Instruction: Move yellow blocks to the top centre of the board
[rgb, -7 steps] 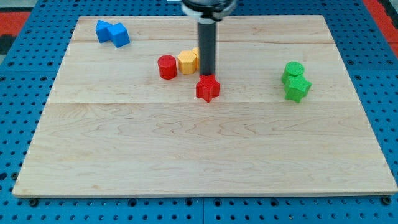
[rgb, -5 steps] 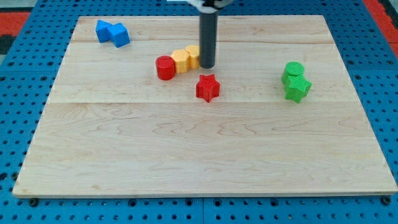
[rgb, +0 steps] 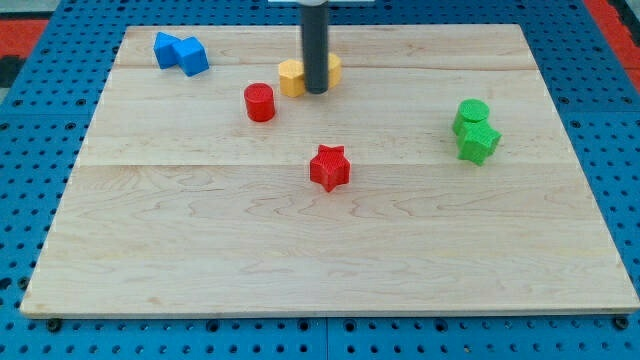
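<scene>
Two yellow blocks lie close together near the top centre of the wooden board (rgb: 200, 250): one (rgb: 291, 76) shows left of the rod, the other (rgb: 333, 68) peeks out on its right, mostly hidden. My tip (rgb: 316, 91) stands between them at their lower edge, touching or nearly touching both. A red cylinder (rgb: 260, 102) sits just below and left of the yellow blocks.
A red star (rgb: 329, 167) lies below the tip, near the board's middle. Two blue blocks (rgb: 181, 52) sit together at the top left. Two green blocks (rgb: 474, 130) sit stacked close at the right.
My tip moved up and slightly left, pushing the yellow blocks toward the top. The red cylinder slid a little up-left and the red star shifted down.
</scene>
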